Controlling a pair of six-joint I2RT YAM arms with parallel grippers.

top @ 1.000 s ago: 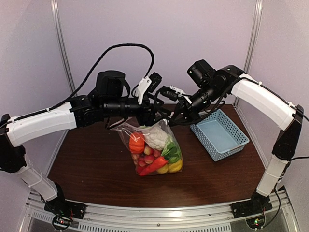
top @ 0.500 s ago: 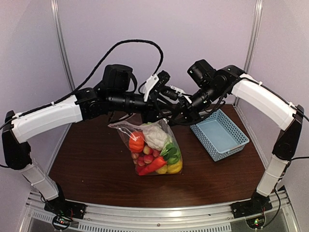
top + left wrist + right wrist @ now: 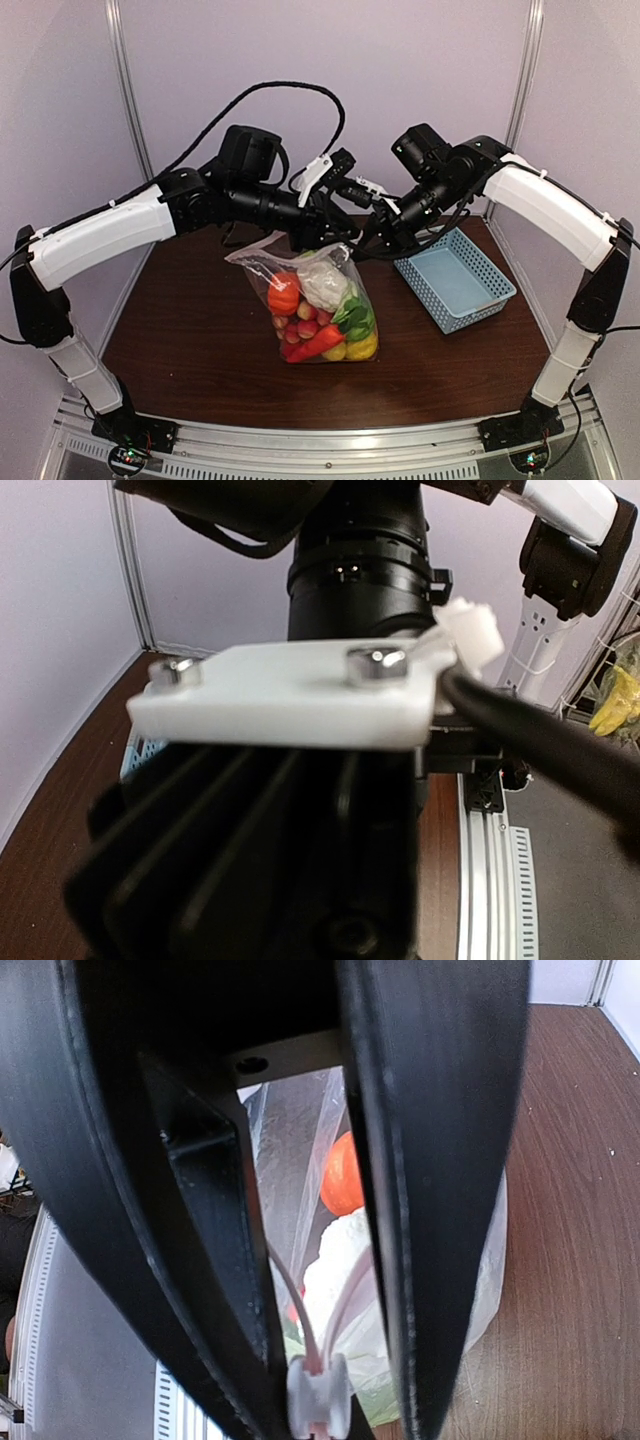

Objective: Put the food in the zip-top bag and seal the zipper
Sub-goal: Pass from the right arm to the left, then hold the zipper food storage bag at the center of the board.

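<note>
The zip-top bag [image 3: 318, 300] stands on the table, holding the food: an orange pumpkin [image 3: 283, 295], a pale cabbage [image 3: 323, 284], greens, apples and yellow fruit. My right gripper [image 3: 368, 240] is at the bag's top right corner. In the right wrist view its fingers [image 3: 230, 1260] straddle the mouth of the bag [image 3: 300, 1150], with the white zipper slider [image 3: 318, 1400] between them. The two zipper strips part beyond the slider. My left gripper [image 3: 338, 234] is right beside it above the bag's mouth. Its jaws are hidden.
A light-blue mesh basket [image 3: 455, 278] stands empty to the right of the bag. The left wrist view is filled by the other arm's black body [image 3: 290, 830] and white plate [image 3: 290, 695]. The bag's top left corner [image 3: 238, 258] hangs free.
My left arm has swung to the right along the bag's top, ending close against the right gripper. The bag and the right gripper have stayed in place.
</note>
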